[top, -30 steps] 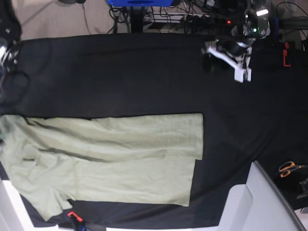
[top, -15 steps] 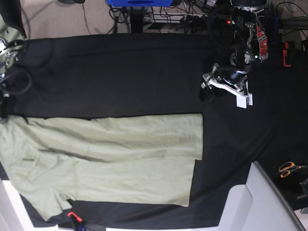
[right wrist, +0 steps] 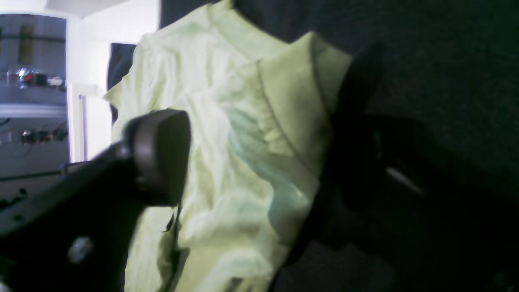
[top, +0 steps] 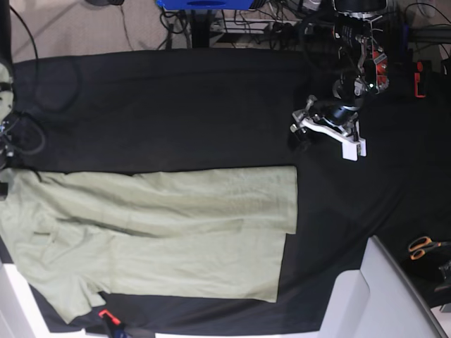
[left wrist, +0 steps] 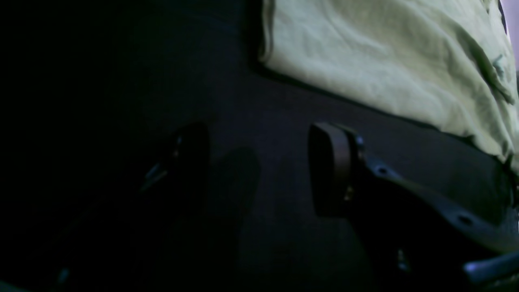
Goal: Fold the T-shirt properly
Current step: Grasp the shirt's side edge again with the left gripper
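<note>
The pale green T-shirt [top: 162,232] lies flat on the black cloth, folded lengthwise, with its hem towards the right and its sleeve end at the left edge. My left gripper [top: 301,132] rests on bare black cloth just beyond the hem's far corner. In the left wrist view it [left wrist: 259,170] is open and empty, with the shirt [left wrist: 385,61] ahead of it. My right gripper [right wrist: 255,142] is open, its two fingers either side of the shirt's rumpled sleeve end [right wrist: 243,170]. I cannot tell whether it touches the fabric. In the base view it is cut off at the left edge.
Orange-handled scissors [top: 423,246] lie at the right edge. A white raised surface [top: 373,296] fills the near right corner. A red clamp [top: 420,79] sits at the far right and a small red-tipped tool [top: 107,317] by the shirt's near edge. Cables run behind the table.
My left arm has come from the back right towards the shirt's hem corner. My right arm has shifted at the left edge, near the sleeve end. The shirt has barely moved.
</note>
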Available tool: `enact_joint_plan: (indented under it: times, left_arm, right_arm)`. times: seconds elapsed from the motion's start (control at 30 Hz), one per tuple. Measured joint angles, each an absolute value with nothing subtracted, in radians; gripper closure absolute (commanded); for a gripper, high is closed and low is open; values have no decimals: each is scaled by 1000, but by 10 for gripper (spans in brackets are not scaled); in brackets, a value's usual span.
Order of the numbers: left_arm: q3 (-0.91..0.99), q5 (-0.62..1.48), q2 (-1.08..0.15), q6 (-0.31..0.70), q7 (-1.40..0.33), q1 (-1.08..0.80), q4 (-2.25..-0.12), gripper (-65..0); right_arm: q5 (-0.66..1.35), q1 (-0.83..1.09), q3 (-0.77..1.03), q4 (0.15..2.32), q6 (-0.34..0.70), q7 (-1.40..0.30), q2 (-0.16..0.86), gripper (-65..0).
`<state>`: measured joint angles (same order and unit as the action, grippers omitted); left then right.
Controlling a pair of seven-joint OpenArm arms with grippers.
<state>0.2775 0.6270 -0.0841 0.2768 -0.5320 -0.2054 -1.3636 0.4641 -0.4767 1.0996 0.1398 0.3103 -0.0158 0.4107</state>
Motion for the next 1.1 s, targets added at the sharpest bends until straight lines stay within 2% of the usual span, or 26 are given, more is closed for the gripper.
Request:
enact_joint_plan:
  times: [0.33,0.4,0.53,0.67,1.1]
  left_arm:
    - [279,630,-37,276,-534,-194,-1359,-374]
    - [281,629,-22,276,-524,-171,-1334,-374]
    - [294,626,32,272,-523,-120,-1264,-374]
    - [453,632,122,281,-524,-78,-1217,-374]
    - [483,641,116,287,-501,80,-1030,-374]
  right_arm:
    - [451,-476,1100,126,291,-47,396,-53]
    - [448,-476,1100,126,287,-48,394,0]
    - [447,-475,1100,126,287,-49,394,-2]
    - [446,-472,1100,124,289,-48,394,-2]
    - [446,-462,1100,127,295,-48,399,-2]
